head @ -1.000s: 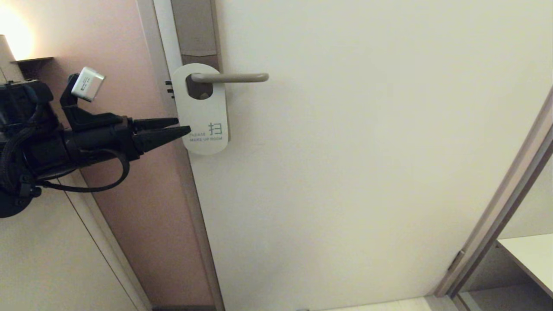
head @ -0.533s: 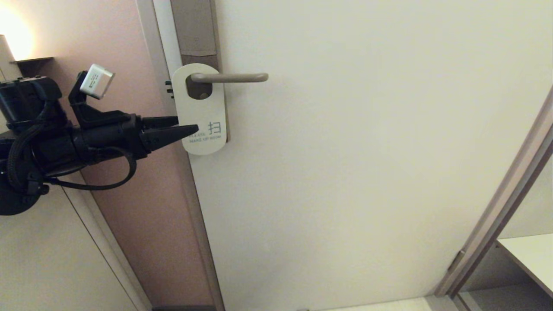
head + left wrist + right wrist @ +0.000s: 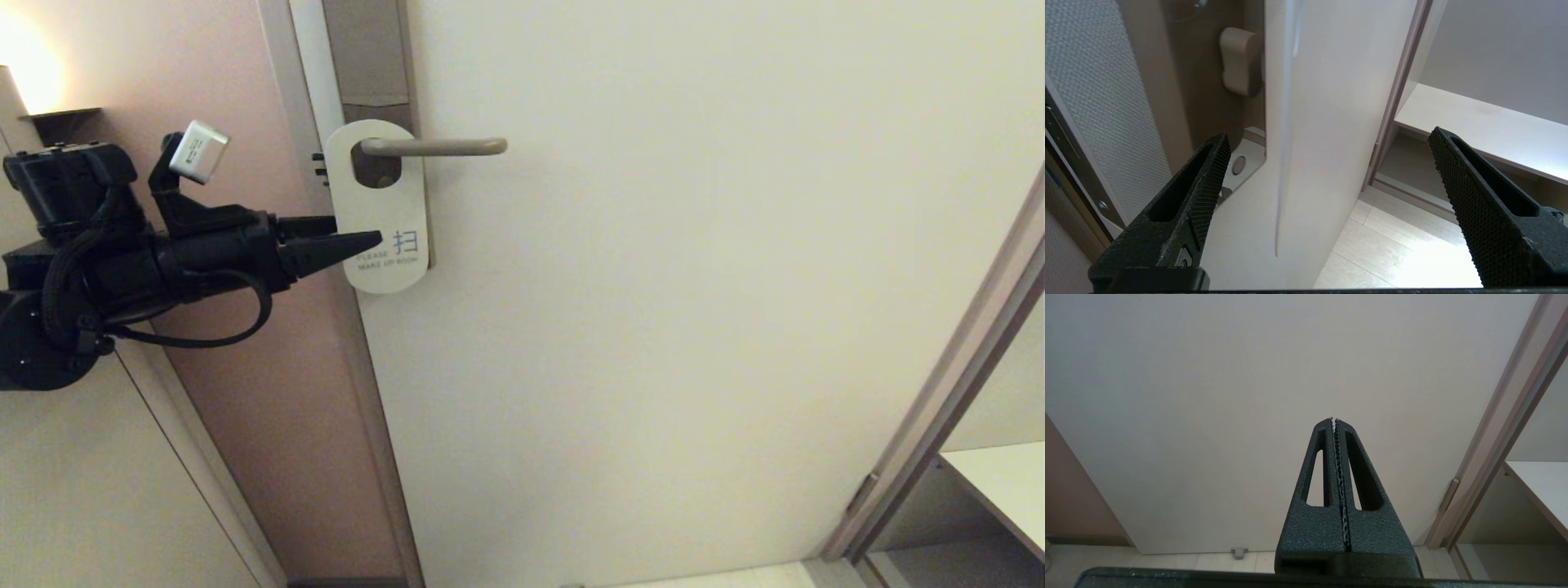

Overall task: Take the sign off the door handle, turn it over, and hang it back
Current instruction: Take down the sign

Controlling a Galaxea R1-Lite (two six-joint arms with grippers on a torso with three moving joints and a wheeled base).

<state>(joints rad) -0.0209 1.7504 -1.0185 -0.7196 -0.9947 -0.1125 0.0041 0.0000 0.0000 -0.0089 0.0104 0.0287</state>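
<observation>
White sign [image 3: 377, 208], round-ended, hangs by its oval hole on the handle [image 3: 434, 147] at the door's [image 3: 694, 286] left edge. Side showing: pale print "PLEASE MAKE UP ROOM" with a blue character above it, low on the card. Card hangs upright, its lower end free below the lever.

Handle: slim beige lever, level, pointing right from a narrow brown backplate [image 3: 371, 57] that rises above the sign.

Left gripper [image 3: 347, 234]: black, reaching in level from the left, jaws spread wide. Near finger [image 3: 331, 250] overlaps the sign's lower left part, over the start of the print; far finger lies behind the card's left edge. In the left wrist view the sign [image 3: 1284, 122] is seen edge-on, standing between the two fingers [image 3: 1208, 175] without touching either pad. Nothing is held.

Right gripper [image 3: 1334, 420]: outside the head view; in its own view jaws pressed together, empty, pointed at the plain door face [image 3: 1249, 375].

Surroundings: pink wall [image 3: 220, 82] left of the door frame; glowing lamp [image 3: 24, 73] at far upper left; pale shelf [image 3: 1000, 482] at lower right beyond a second frame.
</observation>
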